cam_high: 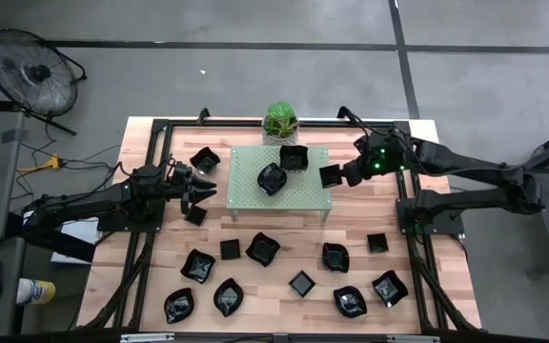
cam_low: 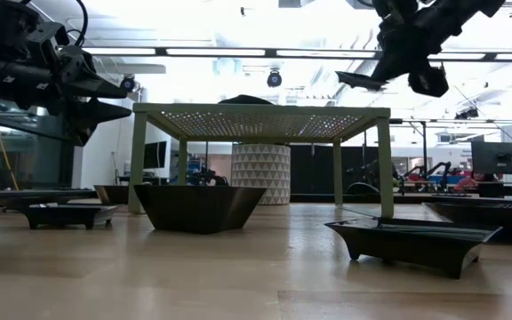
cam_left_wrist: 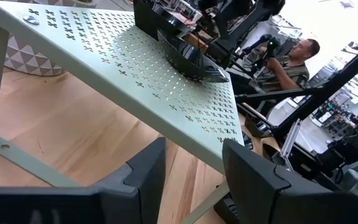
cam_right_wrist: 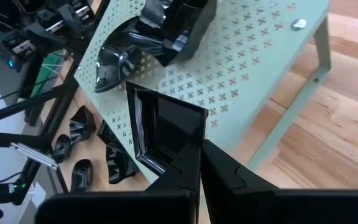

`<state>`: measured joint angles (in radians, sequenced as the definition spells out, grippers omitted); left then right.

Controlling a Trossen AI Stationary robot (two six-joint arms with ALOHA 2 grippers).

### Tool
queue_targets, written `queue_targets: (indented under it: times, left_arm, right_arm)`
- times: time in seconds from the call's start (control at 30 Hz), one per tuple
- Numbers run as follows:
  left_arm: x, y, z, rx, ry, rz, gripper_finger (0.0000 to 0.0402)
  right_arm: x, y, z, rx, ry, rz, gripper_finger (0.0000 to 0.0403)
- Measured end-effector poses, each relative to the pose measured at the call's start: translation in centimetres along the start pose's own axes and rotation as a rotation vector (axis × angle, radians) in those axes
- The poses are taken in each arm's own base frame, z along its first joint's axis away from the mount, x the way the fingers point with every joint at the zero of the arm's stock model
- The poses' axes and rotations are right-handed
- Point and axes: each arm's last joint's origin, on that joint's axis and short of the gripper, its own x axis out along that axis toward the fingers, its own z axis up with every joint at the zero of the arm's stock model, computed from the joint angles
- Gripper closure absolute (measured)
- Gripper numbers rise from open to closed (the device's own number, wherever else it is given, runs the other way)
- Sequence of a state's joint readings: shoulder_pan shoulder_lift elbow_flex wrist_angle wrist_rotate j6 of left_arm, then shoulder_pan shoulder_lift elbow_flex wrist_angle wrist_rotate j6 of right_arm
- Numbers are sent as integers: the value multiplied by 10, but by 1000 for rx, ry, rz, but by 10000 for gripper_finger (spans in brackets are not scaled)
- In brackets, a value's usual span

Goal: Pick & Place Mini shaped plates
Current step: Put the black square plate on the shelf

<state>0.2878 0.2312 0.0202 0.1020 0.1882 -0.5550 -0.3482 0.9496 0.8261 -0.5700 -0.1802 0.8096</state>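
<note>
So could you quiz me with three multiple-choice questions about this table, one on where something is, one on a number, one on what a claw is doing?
1. Where is the small potted plant?
A. At the table's far edge, behind the pale green perforated rack
B. Among the black dishes at the near edge
C. On the floor by the fan

2. How many black dishes sit on top of the rack?
A. None
B. Two
C. Five

3. What is the right gripper doing?
A. Hanging open and empty
B. Shut on a square black dish, held in the air at the rack's right end
C. Pressing a dish onto the floor

Answers: 1 A, the high view shows the plant just beyond the rack. 2 B, a rounded dish and a squarish dish lie on it. 3 B, the right wrist view shows the fingers clamping the dish's edge.
</note>
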Motion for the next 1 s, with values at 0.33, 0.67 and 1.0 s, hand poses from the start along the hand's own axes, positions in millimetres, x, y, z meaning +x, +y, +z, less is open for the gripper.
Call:
queue_targets:
  times: [0.33,0.67,1.0]
  left_arm:
    - [0,0,0,0,0,0,245]
    - [0,0,0,0,0,0,245]
    - [0,0,0,0,0,-1,245]
  right_arm:
    - [17,4,-3,44,14,-45,403]
    - [40,9,-5,144,56,-36,403]
    - [55,10,-7,314,131,-22,403]
